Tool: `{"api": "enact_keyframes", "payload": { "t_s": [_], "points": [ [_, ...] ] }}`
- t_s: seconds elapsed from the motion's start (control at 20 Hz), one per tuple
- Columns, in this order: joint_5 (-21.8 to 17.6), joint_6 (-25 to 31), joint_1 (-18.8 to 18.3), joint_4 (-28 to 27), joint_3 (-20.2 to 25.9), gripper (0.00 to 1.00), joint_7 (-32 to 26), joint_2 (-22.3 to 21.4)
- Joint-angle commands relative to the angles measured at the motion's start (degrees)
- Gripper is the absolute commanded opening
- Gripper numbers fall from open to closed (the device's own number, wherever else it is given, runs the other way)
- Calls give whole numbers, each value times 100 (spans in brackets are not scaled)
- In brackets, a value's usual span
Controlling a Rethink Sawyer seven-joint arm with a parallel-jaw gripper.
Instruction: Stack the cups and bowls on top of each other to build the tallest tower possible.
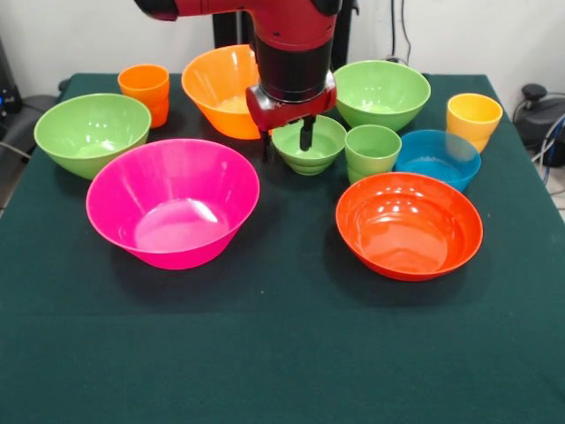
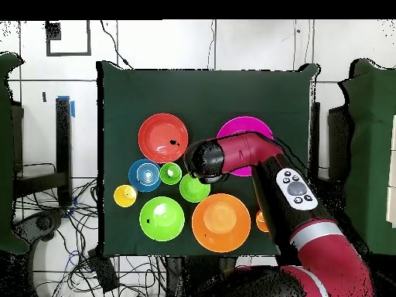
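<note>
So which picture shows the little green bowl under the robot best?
The front view. There the small green bowl shows its rim, its inside and its ribbed side, with one finger of the tool hovering in front of it. In the overhead view the arm covers part of the bowl, leaving only a green round patch.

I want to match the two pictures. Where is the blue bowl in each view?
Front view: the blue bowl sits right of centre, behind the red-orange bowl, between the green cup and the yellow cup.
Overhead view: the blue bowl sits left of centre, below the red-orange bowl.
Shared landmark: the yellow cup, beside it at the table's edge.
</note>
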Motion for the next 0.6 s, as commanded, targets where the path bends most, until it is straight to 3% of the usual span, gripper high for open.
{"api": "enact_keyframes", "payload": {
  "t_s": [0.05,0.35,0.6],
  "points": [
    [-475,504,-34,-452,447,100,-1808,-81],
    [-450,712,-110,-586,592,100,-1948,-101],
    [-531,940,-55,-1024,654,100,-2116,216]
  ]
}}
